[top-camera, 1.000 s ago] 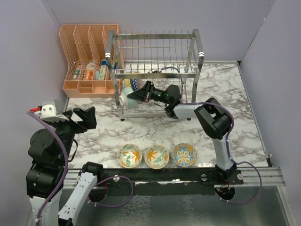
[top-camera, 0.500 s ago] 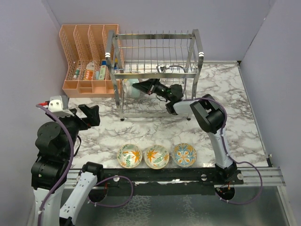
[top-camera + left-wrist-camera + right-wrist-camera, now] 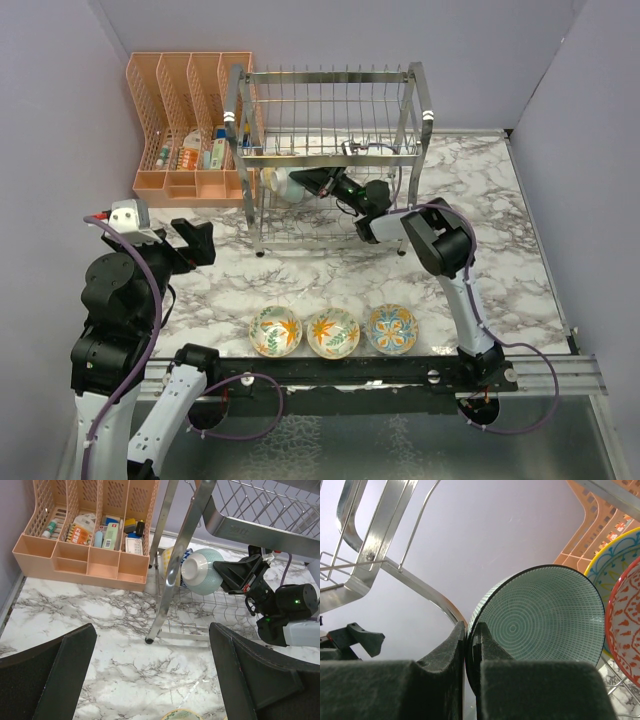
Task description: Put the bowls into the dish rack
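Teal bowl (image 3: 540, 615) up on edge within lower tier of dish rack (image 3: 237, 100), upper centre of top view, rim clenched in right claw (image 3: 471, 640). Just beside it, yellow-rimmed bowl (image 3: 612, 562) and red-patterned bowl (image 3: 626, 625), both standing. Three floral bowls (image 3: 332, 332) in row on table (image 3: 520, 220), lower centre. Left claw (image 3: 152, 630) spread wide, grasping nothing, left of frame, well apart from rack.

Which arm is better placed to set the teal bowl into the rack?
Right. The right gripper pinches the rim of the teal bowl inside the lower level of the rack; the left gripper hangs open over the table, holding nothing.
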`<action>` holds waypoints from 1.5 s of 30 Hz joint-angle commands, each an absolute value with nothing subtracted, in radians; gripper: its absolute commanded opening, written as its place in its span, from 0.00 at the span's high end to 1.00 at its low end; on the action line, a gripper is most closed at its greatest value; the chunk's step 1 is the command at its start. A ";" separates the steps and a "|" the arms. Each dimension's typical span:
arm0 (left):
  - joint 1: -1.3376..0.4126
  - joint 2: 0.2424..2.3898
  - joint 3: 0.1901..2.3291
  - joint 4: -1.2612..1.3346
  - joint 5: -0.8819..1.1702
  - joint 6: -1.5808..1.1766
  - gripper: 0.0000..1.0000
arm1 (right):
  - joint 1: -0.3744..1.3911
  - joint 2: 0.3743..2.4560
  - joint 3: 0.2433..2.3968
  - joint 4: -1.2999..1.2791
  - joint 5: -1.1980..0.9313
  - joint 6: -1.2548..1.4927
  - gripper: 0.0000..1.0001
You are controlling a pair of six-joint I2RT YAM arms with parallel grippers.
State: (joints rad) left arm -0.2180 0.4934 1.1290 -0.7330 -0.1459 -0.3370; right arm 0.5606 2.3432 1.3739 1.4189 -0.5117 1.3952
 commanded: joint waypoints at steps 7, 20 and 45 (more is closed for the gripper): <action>-0.221 0.503 1.126 -0.706 -0.130 -0.321 0.01 | 0.525 2.397 1.447 1.745 -0.425 1.521 0.99; -0.220 0.512 1.138 -0.709 -0.129 -0.317 0.01 | 0.492 2.340 1.435 1.775 -0.376 1.550 0.99; -0.221 0.504 1.164 -0.722 -0.119 -0.317 0.01 | 0.484 2.264 1.413 1.756 -0.183 1.524 0.99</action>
State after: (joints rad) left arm -0.2180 0.5137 1.1378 -0.7300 -0.1383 -0.3252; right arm 0.4892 2.3169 1.4052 1.4216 -0.2344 1.5452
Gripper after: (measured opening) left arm 0.993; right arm 0.057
